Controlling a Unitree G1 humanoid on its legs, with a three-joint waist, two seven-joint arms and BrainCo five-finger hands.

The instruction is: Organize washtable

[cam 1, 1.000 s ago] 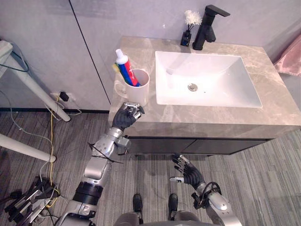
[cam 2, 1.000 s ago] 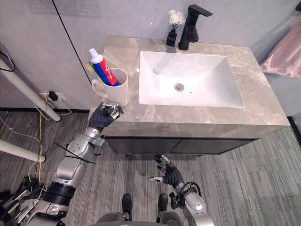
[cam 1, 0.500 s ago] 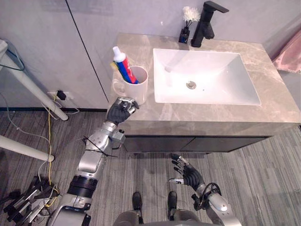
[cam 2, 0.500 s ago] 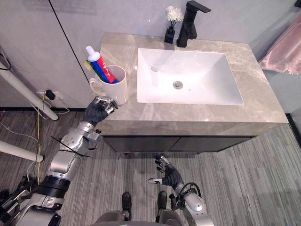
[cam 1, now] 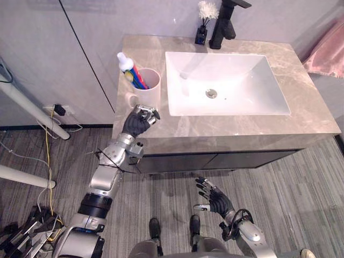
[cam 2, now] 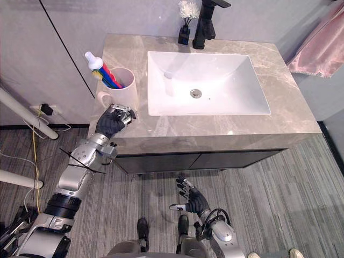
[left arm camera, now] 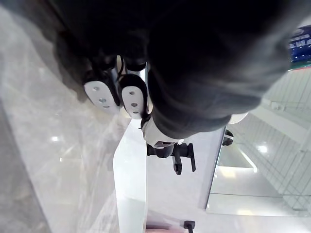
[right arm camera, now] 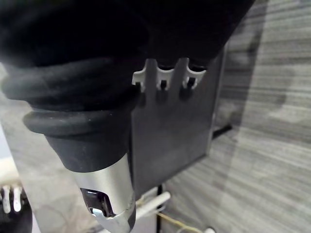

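Observation:
A white mug (cam 1: 146, 89) holding a toothpaste tube (cam 1: 129, 69) and toothbrushes stands at the left end of the marble washtable (cam 1: 226, 129), its handle toward the left. My left hand (cam 1: 138, 121) rests on the counter just in front of the mug, below its handle, fingers (left arm camera: 131, 95) curled with nothing in them. My right hand (cam 1: 216, 200) hangs low over the floor before the cabinet, fingers spread open.
A white sink basin (cam 1: 228, 88) fills the counter's middle, with a black faucet (cam 1: 222, 22) and a small dark bottle with a white tuft (cam 1: 202, 31) behind it. A pink towel (cam 1: 325, 49) hangs at the right. Dark cabinet doors (cam 1: 226, 160) sit below the counter; white poles (cam 1: 32, 110) stand at the left.
The whole picture has shifted, so the camera has moved. My left hand keeps its place in front of the mug and the right hand stays low and open.

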